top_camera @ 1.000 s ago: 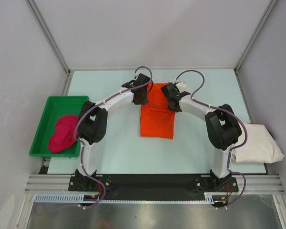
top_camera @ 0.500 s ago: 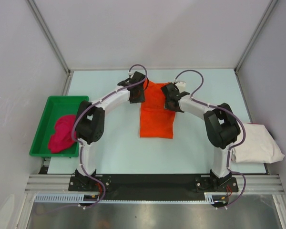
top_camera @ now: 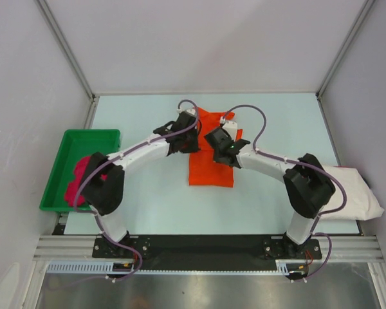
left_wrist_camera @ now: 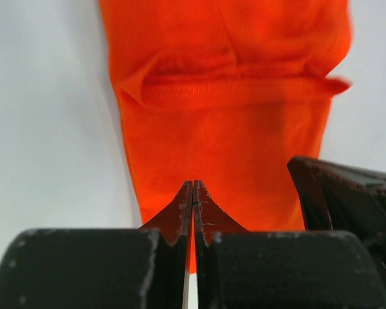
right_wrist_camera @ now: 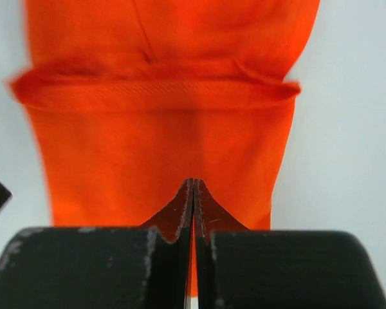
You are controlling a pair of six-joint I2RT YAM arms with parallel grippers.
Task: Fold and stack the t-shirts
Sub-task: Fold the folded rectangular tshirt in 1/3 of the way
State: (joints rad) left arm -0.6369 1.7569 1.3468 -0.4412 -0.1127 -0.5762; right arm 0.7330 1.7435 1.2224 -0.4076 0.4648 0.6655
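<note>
The bright orange t-shirt (top_camera: 211,170) lies partly folded in a long strip at the table's middle. My left gripper (top_camera: 183,138) and right gripper (top_camera: 222,147) sit side by side over its far half. Each is shut and empty, with the orange cloth below showing through the slit between its fingers. The left wrist view shows the shut left gripper (left_wrist_camera: 193,185) over the orange t-shirt (left_wrist_camera: 225,135), the right wrist view the shut right gripper (right_wrist_camera: 193,182) over the t-shirt (right_wrist_camera: 161,148). The magenta-pink t-shirt (top_camera: 79,170) lies crumpled, half hidden by my left elbow. The off-white t-shirt (top_camera: 357,196) lies folded at the right edge.
A green plastic tray (top_camera: 83,134) stands at the left and holds the magenta-pink t-shirt. Grey walls close the table at the back and sides. The right gripper's body (left_wrist_camera: 347,193) shows close beside the left one.
Both grippers have moved from the orange t-shirt's far end toward the near side and closer together. My left elbow has swung left over the tray.
</note>
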